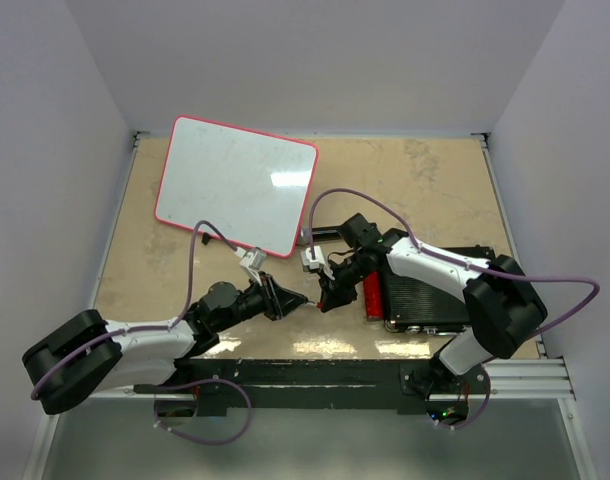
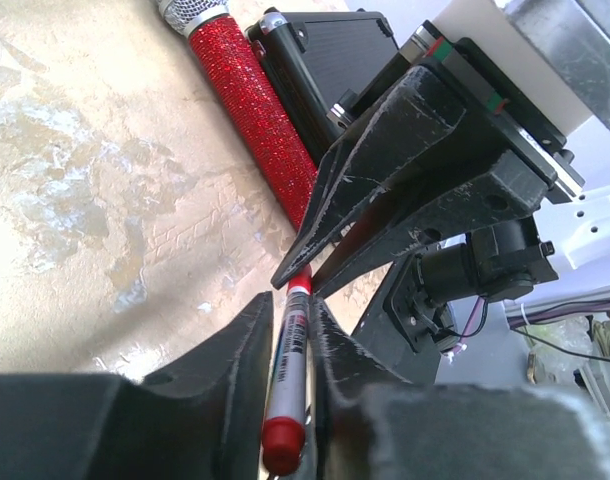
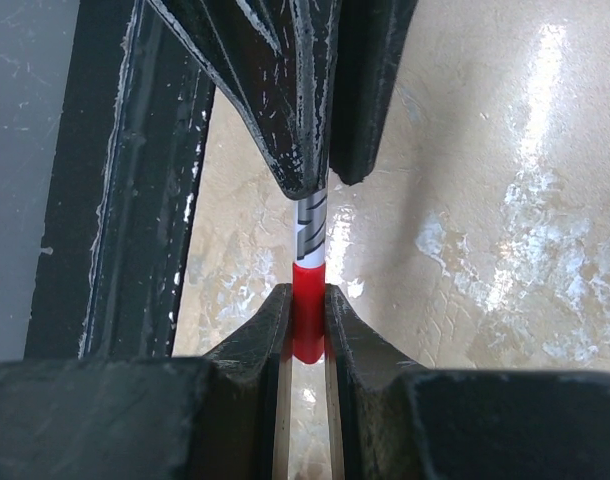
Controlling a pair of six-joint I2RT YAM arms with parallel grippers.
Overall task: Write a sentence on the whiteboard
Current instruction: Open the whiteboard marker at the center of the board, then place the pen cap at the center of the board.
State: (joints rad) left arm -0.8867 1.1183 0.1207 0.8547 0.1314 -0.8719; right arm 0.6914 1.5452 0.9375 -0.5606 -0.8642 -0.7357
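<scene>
The whiteboard [image 1: 235,185], white with a thin red frame, lies at the far left of the table, and its face looks blank. The sentence is out of view. A marker [image 1: 307,302] with a white barrel [image 2: 290,370] and red ends hangs between the two grippers, near the table's front. My left gripper [image 1: 285,300] [image 2: 290,300] is shut on the barrel. My right gripper [image 1: 325,297] [image 3: 307,295] faces it tip to tip. It is shut on the marker's red cap [image 3: 307,310].
A black ribbed case [image 1: 435,295] lies at the right under the right arm. A red glittery cylinder [image 1: 373,295] [image 2: 250,100] rests against its left side. A black rail [image 1: 315,375] runs along the near edge. Grey walls enclose the table.
</scene>
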